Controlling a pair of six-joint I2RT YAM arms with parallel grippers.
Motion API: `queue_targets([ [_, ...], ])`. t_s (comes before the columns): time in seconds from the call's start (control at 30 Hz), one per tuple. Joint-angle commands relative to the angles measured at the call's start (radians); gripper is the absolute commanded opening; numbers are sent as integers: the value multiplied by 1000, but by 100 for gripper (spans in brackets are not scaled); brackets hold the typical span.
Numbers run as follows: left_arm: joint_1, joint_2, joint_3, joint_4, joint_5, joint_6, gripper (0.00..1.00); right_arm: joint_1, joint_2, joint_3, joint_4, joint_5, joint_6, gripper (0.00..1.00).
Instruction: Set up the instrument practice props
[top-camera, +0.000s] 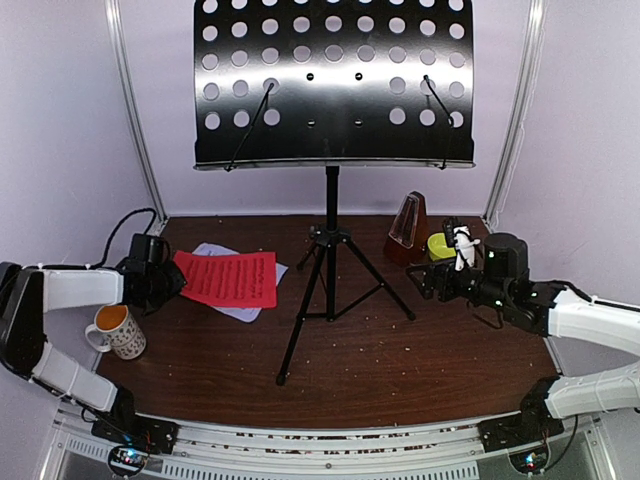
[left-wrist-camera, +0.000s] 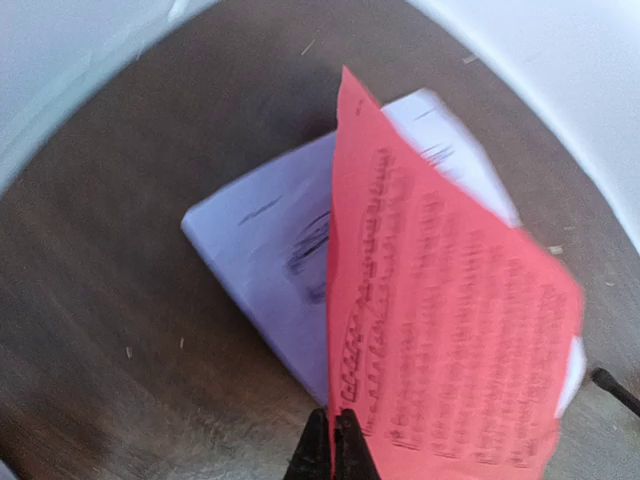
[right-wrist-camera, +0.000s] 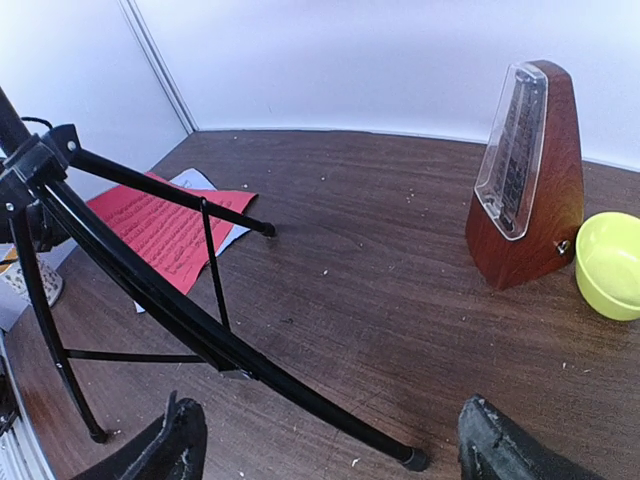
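The left end effector (left-wrist-camera: 335, 448), clamped on an edge of the red sheet (left-wrist-camera: 440, 340), tilts it up off the white sheet (left-wrist-camera: 265, 255) left of the music stand (top-camera: 333, 85), likely bound for its ledge. The right end effector (right-wrist-camera: 340, 445), jaws apart, faces the metronome (right-wrist-camera: 525, 180) right of the stand.

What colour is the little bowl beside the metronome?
Yellow-green; the bowl shows best in the right wrist view, beside the brown metronome.
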Motion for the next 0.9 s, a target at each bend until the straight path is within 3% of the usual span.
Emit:
queue_targets([
  [0.0, 6, -140, 111, -132, -39, 267, 0, 3, -30, 43, -11, -15, -17, 88],
  [0.2, 5, -290, 168, -219, 60, 375, 0, 3, -24, 77, -17, -58, -23, 88],
  [0.47, -10, -452, 266, -451, 227, 575, 0, 4, -33, 119, -24, -122, -40, 88],
  [0.8, -54, -682, 347, -800, 518, 803, 0, 18, -35, 136, 27, -227, -52, 88],
  [0.87, -104, -732, 368, -821, 660, 852, 0, 28, -34, 133, 40, -238, -57, 88],
])
